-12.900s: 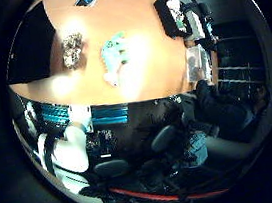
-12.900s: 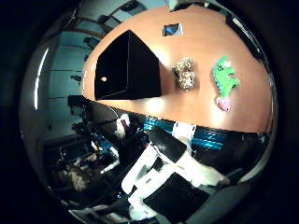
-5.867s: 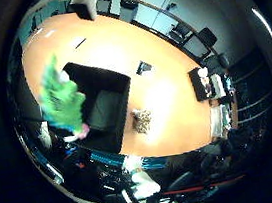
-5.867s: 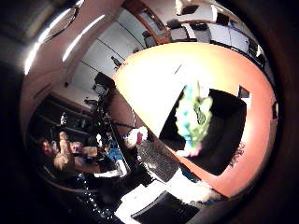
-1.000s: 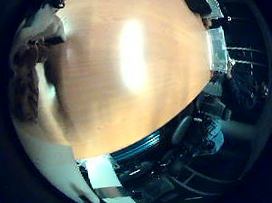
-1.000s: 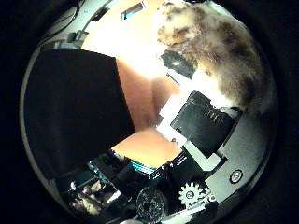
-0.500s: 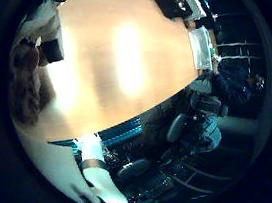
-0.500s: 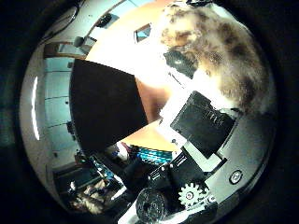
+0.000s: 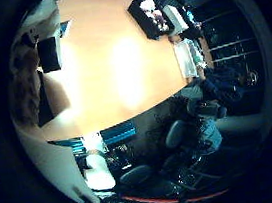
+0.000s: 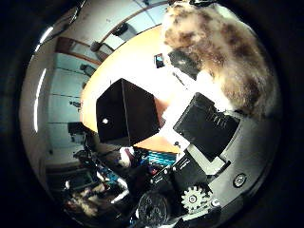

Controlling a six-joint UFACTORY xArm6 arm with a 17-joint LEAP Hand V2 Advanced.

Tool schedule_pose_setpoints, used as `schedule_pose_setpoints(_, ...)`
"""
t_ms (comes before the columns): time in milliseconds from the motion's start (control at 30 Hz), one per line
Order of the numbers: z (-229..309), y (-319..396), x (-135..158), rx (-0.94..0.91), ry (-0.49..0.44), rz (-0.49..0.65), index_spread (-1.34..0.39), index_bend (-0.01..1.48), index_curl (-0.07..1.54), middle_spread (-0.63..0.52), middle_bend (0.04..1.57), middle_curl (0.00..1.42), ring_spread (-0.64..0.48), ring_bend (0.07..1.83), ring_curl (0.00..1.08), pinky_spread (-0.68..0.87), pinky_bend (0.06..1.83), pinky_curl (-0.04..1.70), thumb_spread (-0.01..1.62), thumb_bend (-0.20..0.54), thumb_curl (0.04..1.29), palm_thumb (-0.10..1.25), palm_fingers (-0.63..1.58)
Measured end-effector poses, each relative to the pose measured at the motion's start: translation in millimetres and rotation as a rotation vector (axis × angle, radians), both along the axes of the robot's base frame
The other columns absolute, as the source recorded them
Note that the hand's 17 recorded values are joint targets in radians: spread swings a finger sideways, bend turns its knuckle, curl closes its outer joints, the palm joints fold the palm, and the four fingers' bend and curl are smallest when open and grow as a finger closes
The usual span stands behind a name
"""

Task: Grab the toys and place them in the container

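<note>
My right hand (image 10: 211, 128) is shut on a brown and white furry toy (image 10: 220, 55), which sits close against the palm with a black fingertip (image 10: 184, 65) pressed to it. The right little finger side palm view shows the same toy (image 9: 25, 84) beside a black finger part (image 9: 49, 54). The hand holds the toy well above the orange table (image 9: 122, 68). The black open container (image 10: 123, 112) stands on the table near its edge, below and to one side of the hand. Its inside is dark, and I cannot see what lies in it.
A black tray with things in it (image 9: 153, 18) and a pale flat thing (image 9: 187, 58) lie near the table's far edge. A small dark flat thing (image 10: 158, 61) lies on the table past the container. Office chairs (image 9: 176, 137) stand on the floor beside the table.
The hand has risen from the table with the furry toy still in it. The table and the container look smaller and farther off than a second ago.
</note>
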State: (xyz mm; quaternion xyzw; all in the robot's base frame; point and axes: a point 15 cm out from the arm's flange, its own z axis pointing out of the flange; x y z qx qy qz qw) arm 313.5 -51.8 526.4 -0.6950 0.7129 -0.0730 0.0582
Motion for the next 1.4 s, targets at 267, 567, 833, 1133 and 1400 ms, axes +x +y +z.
schedule_pose_setpoints(267, 36, 35, -10, 0.005, -0.047, 0.075, -0.22, 1.08, 0.85, -0.16, 1.29, 0.84, -0.23, 1.33, 0.79, -0.23, 1.16, 1.0, 1.06, -0.013, 0.63, 1.06, 1.08)
schedule_pose_setpoints(567, 59, 110, -25, 0.041, -0.084, 0.207, -0.22, 1.08, 0.86, -0.16, 1.28, 0.84, -0.24, 1.32, 0.8, -0.23, 1.15, 1.02, 1.06, -0.013, 0.63, 1.06, 1.09)
schedule_pose_setpoints(833, 52, 185, -29, 0.071, -0.048, 0.314, -0.22, 1.07, 0.86, -0.16, 1.28, 0.85, -0.24, 1.31, 0.8, -0.23, 1.15, 1.03, 1.06, -0.013, 0.64, 1.06, 1.09)
schedule_pose_setpoints(1133, 42, 230, -35, 0.077, -0.025, 0.408, -0.22, 1.07, 0.86, -0.16, 1.28, 0.85, -0.24, 1.31, 0.81, -0.23, 1.14, 1.04, 1.06, -0.013, 0.64, 1.07, 1.09)
schedule_pose_setpoints(1400, 47, 255, -43, 0.094, -0.055, 0.469, -0.22, 1.07, 0.86, -0.16, 1.27, 0.85, -0.24, 1.31, 0.81, -0.24, 1.14, 1.04, 1.06, -0.012, 0.65, 1.07, 1.09)
